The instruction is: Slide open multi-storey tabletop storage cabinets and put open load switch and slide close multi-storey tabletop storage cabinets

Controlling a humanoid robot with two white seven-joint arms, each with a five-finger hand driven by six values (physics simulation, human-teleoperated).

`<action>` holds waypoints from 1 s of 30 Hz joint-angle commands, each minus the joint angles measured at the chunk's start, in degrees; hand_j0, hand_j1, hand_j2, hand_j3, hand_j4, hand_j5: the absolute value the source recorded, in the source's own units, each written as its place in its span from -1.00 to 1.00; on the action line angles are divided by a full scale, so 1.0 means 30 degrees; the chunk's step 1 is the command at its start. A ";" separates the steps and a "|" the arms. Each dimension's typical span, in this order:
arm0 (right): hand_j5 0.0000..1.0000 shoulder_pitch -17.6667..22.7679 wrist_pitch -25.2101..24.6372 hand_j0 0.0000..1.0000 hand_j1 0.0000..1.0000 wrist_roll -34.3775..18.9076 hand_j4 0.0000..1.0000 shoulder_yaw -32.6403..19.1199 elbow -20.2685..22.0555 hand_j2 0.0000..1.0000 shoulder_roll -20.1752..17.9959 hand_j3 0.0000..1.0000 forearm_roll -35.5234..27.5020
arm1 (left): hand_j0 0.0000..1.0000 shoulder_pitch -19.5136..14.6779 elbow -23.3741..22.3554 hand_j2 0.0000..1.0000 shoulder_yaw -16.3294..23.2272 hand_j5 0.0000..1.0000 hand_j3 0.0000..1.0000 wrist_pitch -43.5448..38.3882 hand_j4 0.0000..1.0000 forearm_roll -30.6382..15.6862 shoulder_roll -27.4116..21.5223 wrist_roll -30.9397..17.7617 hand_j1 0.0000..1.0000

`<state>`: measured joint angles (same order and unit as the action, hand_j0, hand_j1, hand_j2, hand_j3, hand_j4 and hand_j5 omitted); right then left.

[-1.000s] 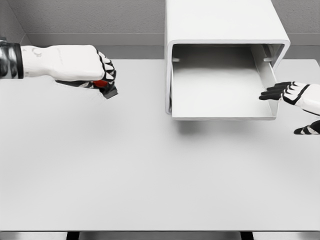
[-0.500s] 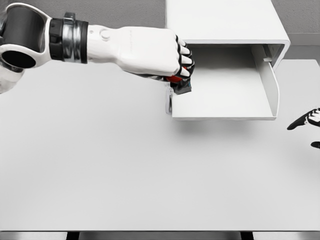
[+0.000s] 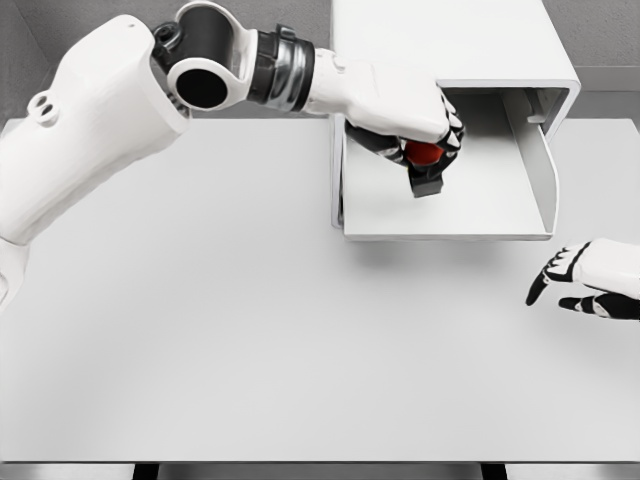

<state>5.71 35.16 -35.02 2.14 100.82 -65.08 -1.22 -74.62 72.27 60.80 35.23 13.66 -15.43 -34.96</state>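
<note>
- The left robot hand (image 3: 425, 135) reaches in from the upper left of the frame, its long white arm crossing the counter, and sits over the pulled-out drawer (image 3: 445, 205) of the white boxy tabletop storage cabinet (image 3: 440, 45) at top centre.
- Its fingers are curled tight round the small dark load switch with a red part (image 3: 425, 165), which hangs from the fist just above the drawer floor, towards the drawer's left half.
- The fist-over-top hold probably suits the job: the switch stays below the palm, so it can be let down inside the drawer walls without the knuckles meeting the cabinet shell above.
- Whether the switch touches the drawer bottom cannot be told from this view; it looks close to it.
- The drawer stands fully out, its shallow white tray open towards the camera, so the opening step looks done and the placing step is in hand; closing is left to do.
- The right robot hand (image 3: 585, 280) shows at the right edge, below the drawer's right corner, fingers together and bent down and holding nothing, apart from the cabinet. It is coming back in from the right edge, likely to push the drawer shut.
- The counter (image 3: 250, 350) is a plain, matte white slab with soft shadows.
- Behind it runs a grey speckled wall (image 3: 150, 30); a dark gap shows under the counter's near edge.
</note>
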 commanded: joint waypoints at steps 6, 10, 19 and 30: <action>0.11 -0.1874 -0.0055 0.11 0.11 0.0006 0.11 0.2803 0.0026 0.11 0.0073 0.11 0.0024 | 0.27 -0.0029 -0.0713 0.27 0.0007 0.27 0.27 -0.0077 0.27 -0.0130 0.0661 -0.0014 0.27; 0.11 -0.3164 -0.0055 0.11 0.11 0.0006 0.11 0.4269 0.0026 0.11 0.0278 0.11 0.0259 | 0.70 -0.0029 -0.0712 0.70 0.0007 0.70 0.70 -0.0077 0.70 -0.0218 0.0778 -0.0014 0.70; 0.13 -0.4189 -0.0055 0.13 0.13 0.0006 0.13 0.4503 -0.0003 0.13 0.0483 0.13 0.0259 | 1.00 -0.0205 -0.0362 1.00 0.0007 1.00 1.00 -0.0077 1.00 -0.0364 0.0721 -0.0014 1.00; 0.16 -0.4834 -0.0055 0.16 0.16 0.0006 0.16 0.4474 -0.0032 0.16 0.0571 0.16 0.0200 | 1.00 -0.1260 0.8721 1.00 -0.1107 1.00 1.00 -0.0077 1.00 -0.4964 -1.1642 -0.0014 1.00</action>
<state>-8.88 35.21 -35.07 15.57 100.73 -63.30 -0.10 -78.22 95.95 58.20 35.14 0.88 -42.94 -35.03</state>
